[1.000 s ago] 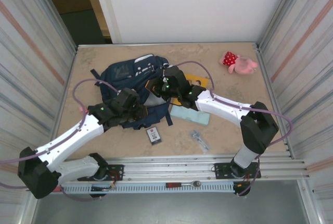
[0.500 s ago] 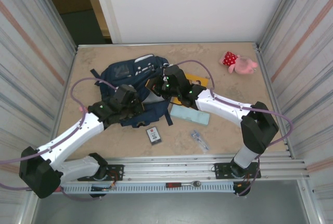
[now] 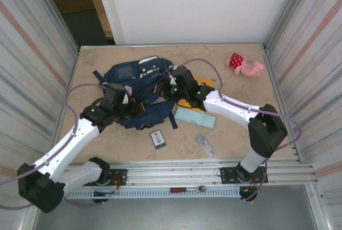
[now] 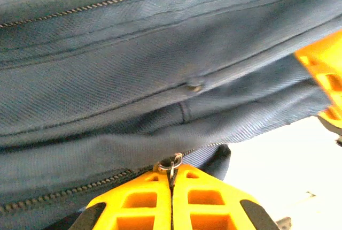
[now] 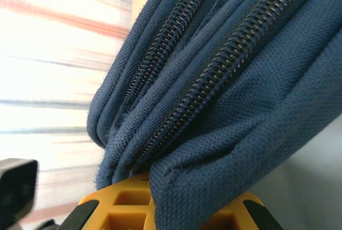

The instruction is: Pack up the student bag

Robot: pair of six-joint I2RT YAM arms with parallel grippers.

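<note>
The navy student bag [image 3: 133, 80] lies at the centre-left of the table. My left gripper [image 3: 138, 105] is at the bag's near edge; in the left wrist view its orange fingers [image 4: 140, 203] are shut on a small metal zipper pull [image 4: 172, 164] at the end of a zipper line. My right gripper [image 3: 162, 87] is at the bag's right side. In the right wrist view it is shut on a thick fold of blue bag fabric [image 5: 214, 150] beside two zipper tracks [image 5: 214, 75].
A pale teal flat case [image 3: 195, 117] and a yellow flat item [image 3: 206, 83] lie just right of the bag, under the right arm. A small dark card [image 3: 157, 138] and a metal trinket [image 3: 203, 142] sit near the front edge. The pink plush toy [image 3: 245, 64] is at the back right.
My left arm has risen slightly and shut its fingers on the zipper pull. The right gripper has kept its hold, shifting slightly to the right and down.
</note>
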